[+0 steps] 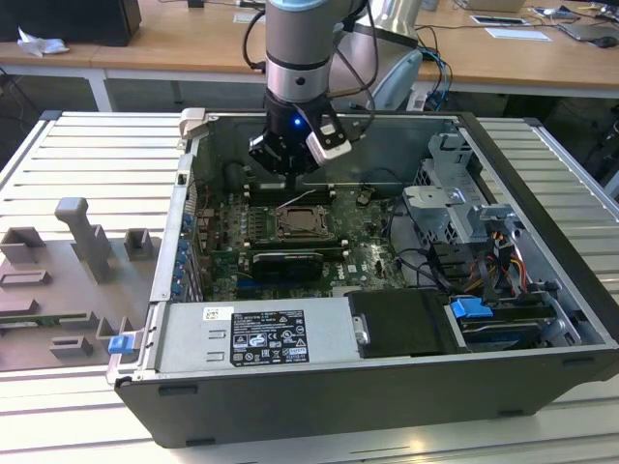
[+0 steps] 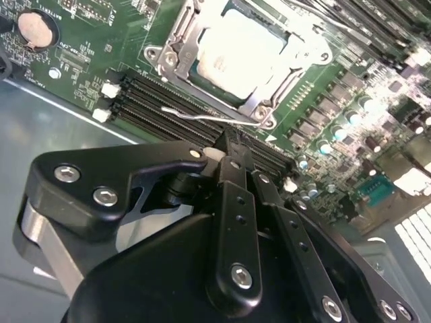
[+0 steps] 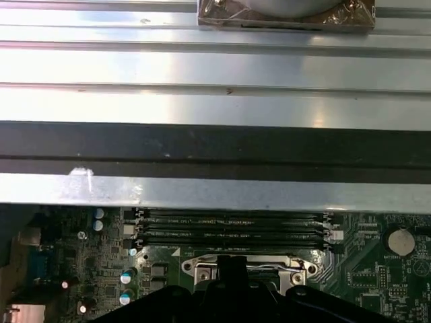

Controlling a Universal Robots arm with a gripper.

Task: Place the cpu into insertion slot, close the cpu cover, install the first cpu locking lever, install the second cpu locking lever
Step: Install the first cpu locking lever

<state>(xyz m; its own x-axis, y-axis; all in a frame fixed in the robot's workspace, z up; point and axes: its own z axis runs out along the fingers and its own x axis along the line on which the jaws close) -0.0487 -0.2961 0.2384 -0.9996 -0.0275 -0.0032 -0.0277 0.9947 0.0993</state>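
Note:
The cpu (image 2: 239,50) lies pale and flat in the insertion slot (image 1: 306,223) on the green motherboard. The silvery cpu cover (image 2: 176,42) is down around it. A thin wire locking lever (image 2: 202,118) stands free along the socket's edge by the memory slots; it shows raised (image 1: 302,198) in the exterior view. My gripper (image 2: 231,142) hangs just over that lever, fingers drawn together, their tip close to the wire; contact cannot be told. In the exterior view the gripper (image 1: 290,174) is inside the open case behind the socket. The first wrist view has the gripper (image 3: 231,264) before the socket's metal rim (image 3: 202,272).
Black memory slots (image 2: 168,108) run beside the socket. A white-labelled power supply box (image 1: 256,333) fills the case front, with a drive cage (image 1: 455,208) and cables on the exterior view's right. The case wall (image 1: 184,222) rises at the left. Grey fixtures (image 1: 77,251) sit on the table.

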